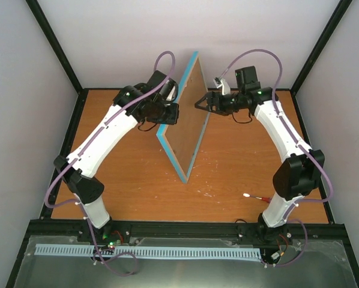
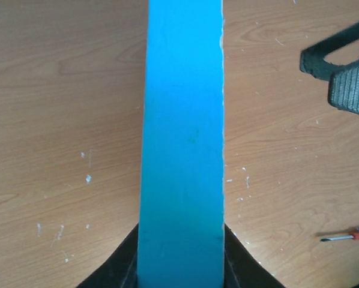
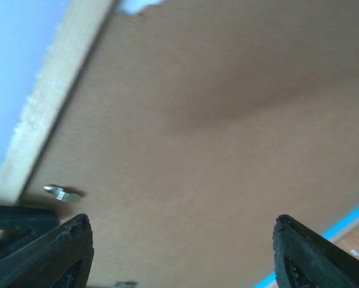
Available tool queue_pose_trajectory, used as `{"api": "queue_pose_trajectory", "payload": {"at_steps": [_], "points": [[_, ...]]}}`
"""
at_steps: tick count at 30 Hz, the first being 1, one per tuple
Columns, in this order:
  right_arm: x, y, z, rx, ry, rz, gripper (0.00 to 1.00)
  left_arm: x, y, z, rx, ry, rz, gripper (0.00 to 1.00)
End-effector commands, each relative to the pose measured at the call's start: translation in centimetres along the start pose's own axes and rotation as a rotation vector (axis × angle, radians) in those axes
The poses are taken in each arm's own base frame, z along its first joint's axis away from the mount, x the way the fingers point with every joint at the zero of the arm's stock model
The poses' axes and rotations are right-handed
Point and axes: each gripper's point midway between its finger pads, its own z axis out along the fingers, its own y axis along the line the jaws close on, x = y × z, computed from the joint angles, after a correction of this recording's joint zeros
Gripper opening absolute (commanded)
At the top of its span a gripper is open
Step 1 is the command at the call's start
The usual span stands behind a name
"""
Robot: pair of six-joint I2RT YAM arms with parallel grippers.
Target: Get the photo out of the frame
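On a speckled wooden tabletop between pale walls, the frame stands on edge, clamped in the left gripper, the right gripper gaping just beside its brown back.

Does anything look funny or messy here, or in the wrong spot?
The frame stands upright on one edge on the table instead of lying flat, clamped by the left tool. A small screwdriver lies loose on the near right side.
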Motion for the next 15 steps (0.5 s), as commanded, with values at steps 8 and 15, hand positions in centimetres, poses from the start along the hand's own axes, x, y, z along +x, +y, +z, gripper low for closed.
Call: {"api": "queue_pose_trajectory", "payload": {"at_steps": [8, 15], "points": [[-0.1, 0.5, -3.0, -0.007, -0.058, -0.024, 0.79, -4.6, 4.2, -7.0, -0.256, -0.256, 0.039, 0.01], [-0.5, -0.1, -2.6, 0.013, -0.055, -0.01, 0.85, -1.4, 0.6, -1.7, -0.235, -0.116, 0.19, 0.03]]}}
